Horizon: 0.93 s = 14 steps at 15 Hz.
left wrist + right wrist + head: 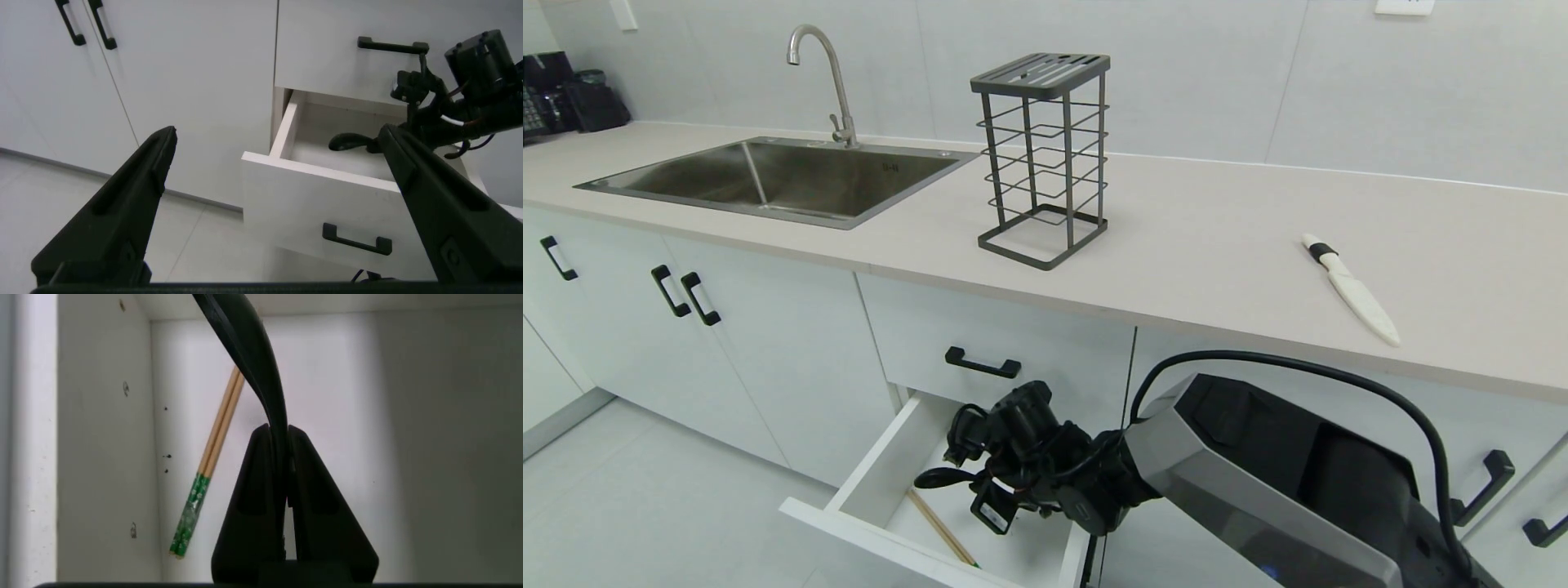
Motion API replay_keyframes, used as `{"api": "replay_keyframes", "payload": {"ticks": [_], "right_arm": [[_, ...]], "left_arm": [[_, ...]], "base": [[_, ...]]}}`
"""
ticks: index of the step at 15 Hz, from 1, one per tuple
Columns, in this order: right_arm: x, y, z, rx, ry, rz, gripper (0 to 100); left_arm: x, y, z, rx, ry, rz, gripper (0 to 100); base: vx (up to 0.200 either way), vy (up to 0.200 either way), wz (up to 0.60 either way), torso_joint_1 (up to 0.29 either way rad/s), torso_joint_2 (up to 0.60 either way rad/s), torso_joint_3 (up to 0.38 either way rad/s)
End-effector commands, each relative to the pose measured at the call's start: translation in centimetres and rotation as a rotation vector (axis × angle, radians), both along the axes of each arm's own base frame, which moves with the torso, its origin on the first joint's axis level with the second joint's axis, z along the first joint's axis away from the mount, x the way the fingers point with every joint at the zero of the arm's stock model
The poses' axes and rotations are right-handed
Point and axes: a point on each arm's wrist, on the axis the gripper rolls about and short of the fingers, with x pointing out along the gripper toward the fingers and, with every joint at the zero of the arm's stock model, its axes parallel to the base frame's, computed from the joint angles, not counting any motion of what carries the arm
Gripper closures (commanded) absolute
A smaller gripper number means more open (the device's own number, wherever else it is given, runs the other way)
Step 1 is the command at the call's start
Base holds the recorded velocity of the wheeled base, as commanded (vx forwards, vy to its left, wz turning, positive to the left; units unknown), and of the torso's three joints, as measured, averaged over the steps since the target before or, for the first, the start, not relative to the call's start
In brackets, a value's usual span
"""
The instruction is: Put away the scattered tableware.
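Right gripper (279, 441), clamped tight on the handle of the black plastic spoon (245, 351) above the open white drawer (882, 543), should dip lower and ease its hold beside the 2 green-tipped bamboo chopsticks (214, 457) (the white knife (1349, 287) lies on the pale surface (1192, 245)).

Figure: We see a pale table (1217, 245) crossing the frame, with a steel sink (849, 184) and a curved faucet (821, 73) at upper left. Grey wall tiles (1258, 73) rise behind. Below stand white cabinet doors (784, 351) with black handles (670, 291). One drawer (874, 461) stands open at lower centre, above the grey floor (645, 506).
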Motion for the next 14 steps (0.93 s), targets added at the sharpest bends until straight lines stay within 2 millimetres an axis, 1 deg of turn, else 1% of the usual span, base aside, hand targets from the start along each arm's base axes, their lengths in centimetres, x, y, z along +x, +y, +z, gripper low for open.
{"api": "replay_keyframes", "payload": {"ticks": [1, 5, 7, 8, 11, 14], "right_arm": [[-0.3, 0.2, 0.0, -0.012, 0.001, 0.01, 100], [-0.5, 0.3, -0.1, -0.016, 0.01, 0.016, 100], [-0.1, 1.1, 0.3, 0.025, -0.015, 0.011, 100], [0.1, 1.3, 0.1, 0.036, -0.008, -0.003, 100], [0.0, 1.1, 0.0, 0.041, 0.013, -0.027, 100], [0.0, 1.1, 0.0, 0.027, -0.006, -0.047, 100]], "left_arm": [[0.0, 0.0, 0.0, 0.0, 0.001, 0.001, 0], [0.0, 0.0, 0.0, 0.0, 0.001, 0.001, 0], [0.0, 0.0, 0.0, 0.0, 0.001, 0.001, 0], [0.0, 0.0, 0.0, 0.0, 0.001, 0.001, 0], [0.0, 0.0, 0.0, 0.0, 0.001, -0.001, 0], [0.0, 0.0, 0.0, 0.0, 0.001, 0.001, 0]], "base": [[0.0, 0.0, 0.0, 0.0, 0.0, 0.0], [0.0, 0.0, 0.0, 0.0, 0.0, 0.0], [0.0, 0.0, 0.0, 0.0, 0.0, 0.0], [0.0, 0.0, 0.0, 0.0, 0.0, 0.0], [0.0, 0.0, 0.0, 0.0, 0.0, 0.0], [0.0, 0.0, 0.0, 0.0, 0.0, 0.0]]}}
